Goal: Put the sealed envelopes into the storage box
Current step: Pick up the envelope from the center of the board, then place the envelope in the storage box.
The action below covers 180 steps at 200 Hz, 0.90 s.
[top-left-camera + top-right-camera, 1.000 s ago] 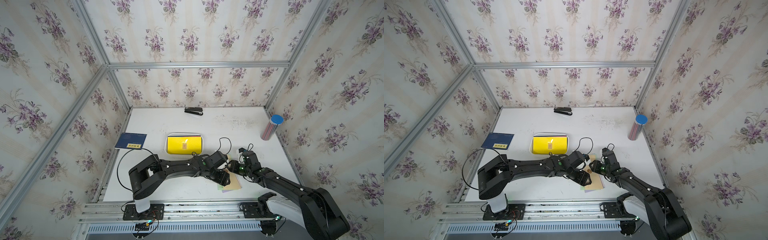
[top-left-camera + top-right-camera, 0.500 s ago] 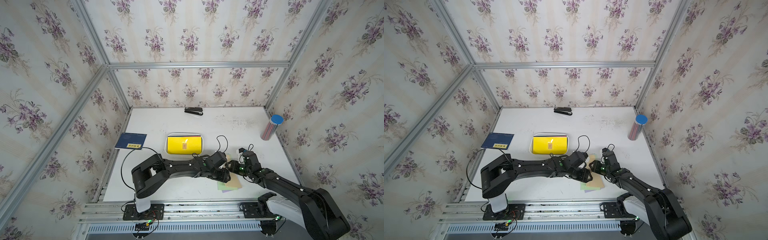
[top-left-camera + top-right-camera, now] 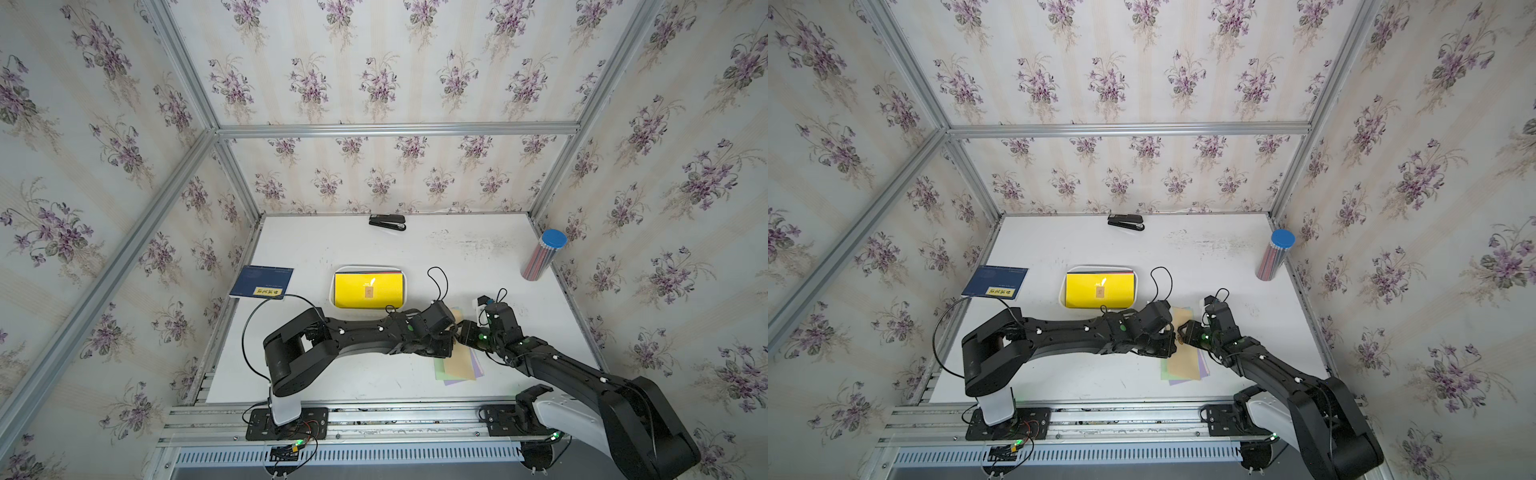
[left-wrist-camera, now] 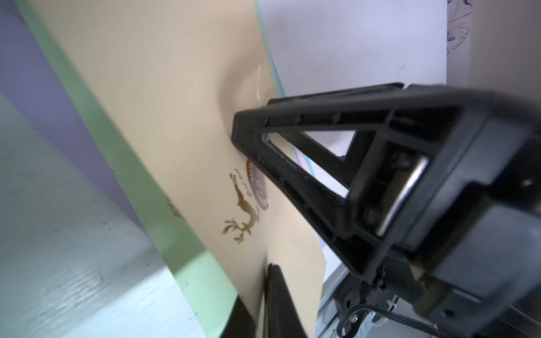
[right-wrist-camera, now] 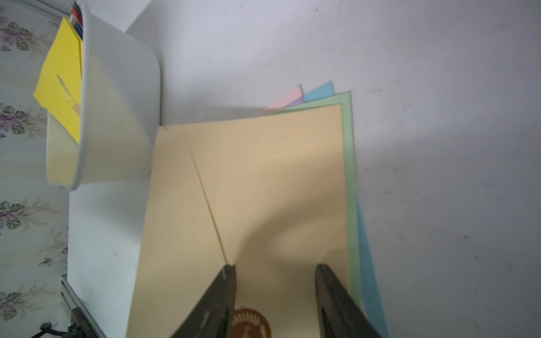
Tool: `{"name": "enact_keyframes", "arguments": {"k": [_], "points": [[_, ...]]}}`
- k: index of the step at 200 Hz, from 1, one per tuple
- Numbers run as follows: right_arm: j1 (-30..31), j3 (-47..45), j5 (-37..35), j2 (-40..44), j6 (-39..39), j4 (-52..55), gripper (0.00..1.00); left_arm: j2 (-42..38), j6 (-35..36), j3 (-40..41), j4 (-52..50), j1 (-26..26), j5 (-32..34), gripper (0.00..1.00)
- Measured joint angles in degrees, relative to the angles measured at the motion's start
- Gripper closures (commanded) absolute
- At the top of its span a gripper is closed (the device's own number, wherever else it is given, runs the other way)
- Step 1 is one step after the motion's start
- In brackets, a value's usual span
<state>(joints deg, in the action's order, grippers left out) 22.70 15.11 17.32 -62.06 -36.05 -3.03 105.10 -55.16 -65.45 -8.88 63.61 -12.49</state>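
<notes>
Left gripper (image 4: 237, 133) first: your jaws are closed tight, pinching the edge of the tan envelope (image 4: 161, 102), and the paper puckers up around the tips. Just beside that pinch you can see a round seal (image 4: 259, 187) and a gold deer (image 4: 243, 210) printed on the envelope.

Now sweep across the table (image 3: 332, 374). Far left, by the wall, the book (image 3: 262, 281) lies flat, well apart from everything. At the back edge sits the stapler (image 3: 387, 222). Mid-table is the box (image 3: 404, 286), with a yellow envelope (image 3: 368, 289) lying on top inside it and darker edges showing along its far side. Your left arm stretches across the table just in front of the box.

Right of the box, and nearer you, is the loose pile. The tan envelope lies on top, its far corner just beside the box wall. Under it a green envelope (image 5: 349, 146) shows as a thin border, with a lilac envelope (image 4: 44, 73) below that. A pink envelope (image 5: 288, 98) and a blue envelope (image 5: 320, 89) poke out at the far end.

Over that pile is your right gripper (image 5: 275, 266): fingers apart and holding nothing, tips down over the tan envelope with the seal between them. You can't tell from here whether they press the paper. Far right, by the wall, the tube (image 3: 542, 257) stands upright.
</notes>
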Motion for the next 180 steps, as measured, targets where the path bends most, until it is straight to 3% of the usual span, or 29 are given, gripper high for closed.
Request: {"name": "enact_keyframes", "arguments": {"k": [46,92,120,150,180], "points": [[-0.5,1.49,-0.17,10.73,0.85,4.9,0.41,-6.97,6.78,-1.25,-7.98,-0.28,5.33,1.0],[-1.03,2.12,-4.37,20.76,3.85,3.02,0.4,-18.73,19.02,-4.37,-19.19,-3.52,9.35,1.0],[-1.14,-1.31,-4.9,23.47,4.72,0.68,0.41,-25.66,30.08,-9.49,-29.38,-10.01,10.84,1.0],[-1.25,-2.95,-4.87,24.57,5.03,-0.7,0.41,-27.54,43.82,-17.77,-40.15,-16.74,11.8,1.0],[-1.29,-2.93,-4.83,23.39,5.2,-2.23,0.41,-30.18,59.63,-19.41,-46.49,-20.55,11.04,1.0]]}}
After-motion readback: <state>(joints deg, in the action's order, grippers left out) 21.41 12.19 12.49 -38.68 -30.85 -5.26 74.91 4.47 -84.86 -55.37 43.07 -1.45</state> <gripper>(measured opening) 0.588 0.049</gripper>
